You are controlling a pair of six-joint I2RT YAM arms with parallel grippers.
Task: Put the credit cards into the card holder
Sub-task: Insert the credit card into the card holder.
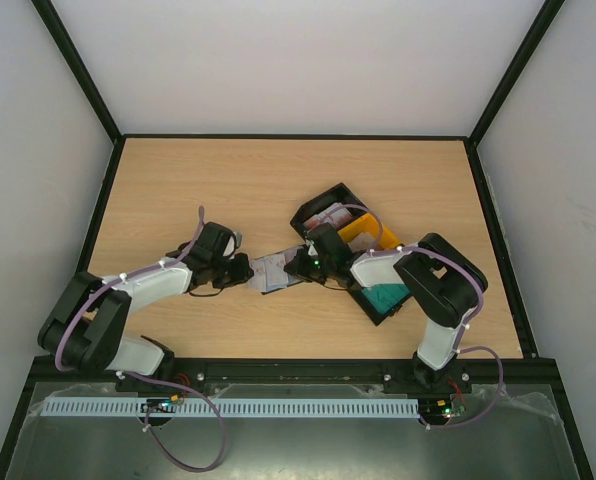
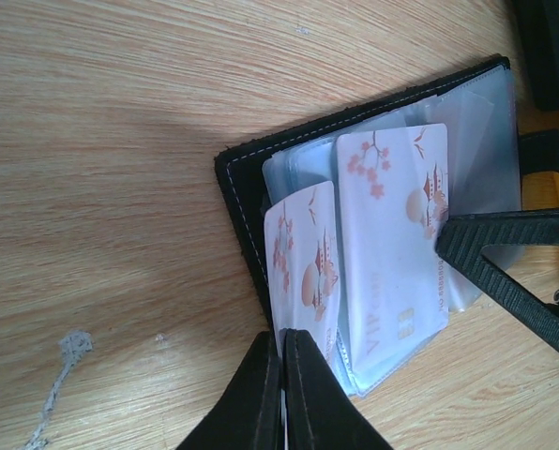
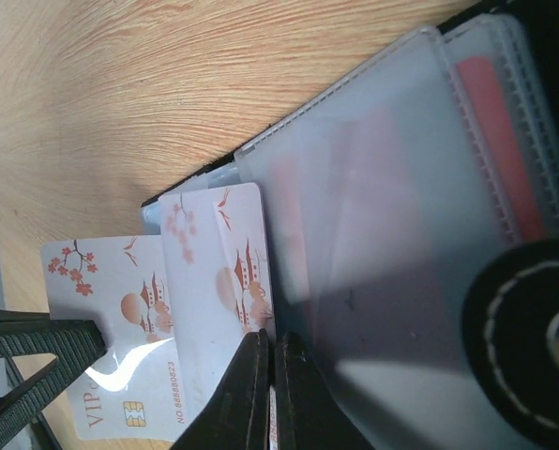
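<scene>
Step in hand: seating cards in the card holder (image 1: 275, 272), which lies open on the tabletop (image 1: 198, 180) at centre, between the two arms.

- The left end effector (image 2: 281, 375) is closed tight at the holder's left edge. A thin pale edge sits between its tips; card or clear sleeve cannot be told.
- The right end effector (image 3: 265, 375) is likewise closed tight on a thin pale edge at the right side.
- Two blossom-print cards protrude from the sleeves (image 2: 476, 141): both marked VIP (image 2: 392, 253), neither fully home.

Next move, as judged: push each protruding card deeper while the holder is steadied.

Obstruction: the two end effectors crowd each other over the holder. The joined bins (image 1: 370, 232) stand just right of it, with a teal card (image 1: 386, 298) still inside one.
</scene>
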